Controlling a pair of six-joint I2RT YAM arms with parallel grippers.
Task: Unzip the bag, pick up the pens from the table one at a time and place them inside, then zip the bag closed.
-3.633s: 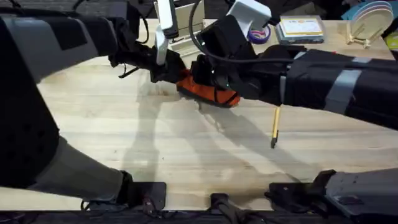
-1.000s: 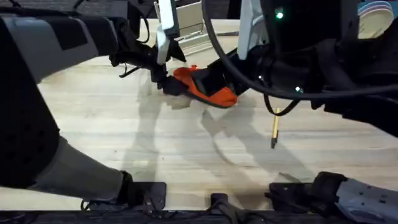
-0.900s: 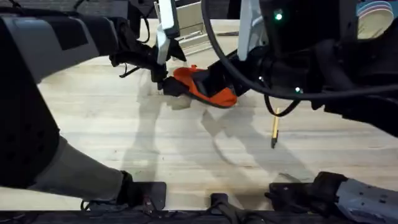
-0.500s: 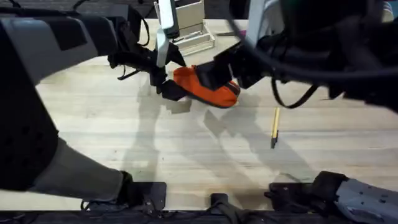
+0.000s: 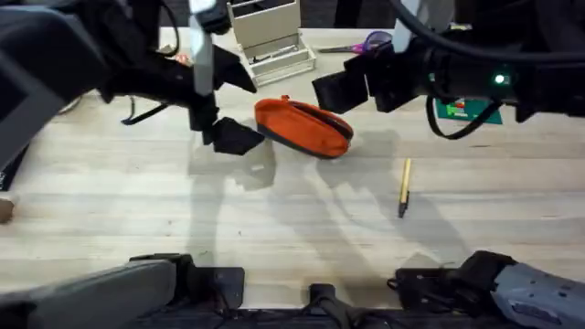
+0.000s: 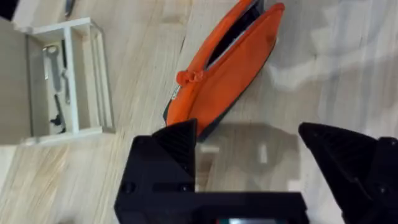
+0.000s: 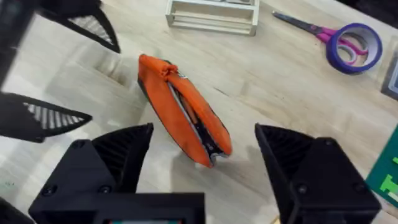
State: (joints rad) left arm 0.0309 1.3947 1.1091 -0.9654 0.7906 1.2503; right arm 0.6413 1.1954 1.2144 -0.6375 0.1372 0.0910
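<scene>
The orange bag point(image 5: 303, 128) lies on the table point(image 5: 274, 210), and its zipper gapes with dark lining showing in the left wrist view point(image 6: 231, 65) and the right wrist view point(image 7: 182, 117). My left gripper point(image 5: 232, 108) hovers open just left of the bag; its fingers point(image 6: 178, 140) hold nothing. Above the bag's right end my right gripper point(image 5: 362, 87) is also open and empty, fingers point(image 7: 119, 149) spread wide. One yellowish pen point(image 5: 404, 186) with a dark tip rests on the wood to the right of the bag.
A white desk organizer point(image 5: 271, 37) stands behind the bag, also visible as a rack point(image 6: 68, 81). Purple-handled scissors point(image 5: 369, 43) point(image 7: 348, 40) lie at the back right. A green item point(image 5: 468, 111) sits under the right arm. The table's front half is bare wood.
Both grippers have let go of the bag and drawn back, the left one leftward, the right one up and to the right. The bag now lies free with its zipper open.
</scene>
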